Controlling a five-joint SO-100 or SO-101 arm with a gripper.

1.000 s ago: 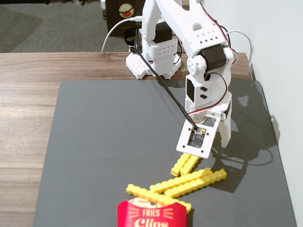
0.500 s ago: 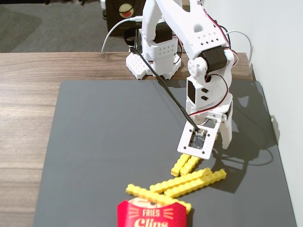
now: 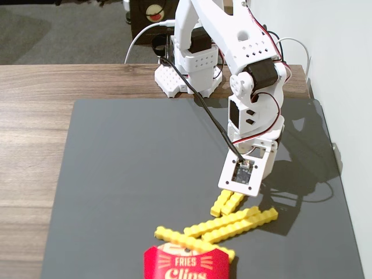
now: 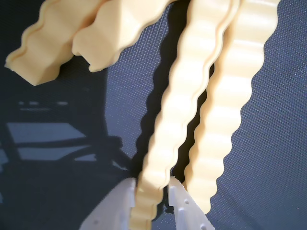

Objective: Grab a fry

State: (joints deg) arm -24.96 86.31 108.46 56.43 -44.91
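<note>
Currently, status by item:
Fry (image 4: 168,143): centre to lower centre of the wrist view, its near end between the two fingertips; in the fixed view, in the yellow pile at lower centre-right.
Gripper (image 4: 152,194): jaws closed on the fry's ridged sides.
Step advice: keep the squeeze square across the ridges; lift straight up, clear of the neighbouring fry (image 4: 230,110) just beside it.
Materials: fries hard, glossy, wavy-edged plastic; mat (image 3: 133,174) dark, fine-woven, matte; carton (image 3: 186,264) red, printed.

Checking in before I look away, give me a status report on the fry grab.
Claw down over the pile, fingers either side of one fry. Grip unconfirmed. Second fry right alongside. Red carton clear.
</note>
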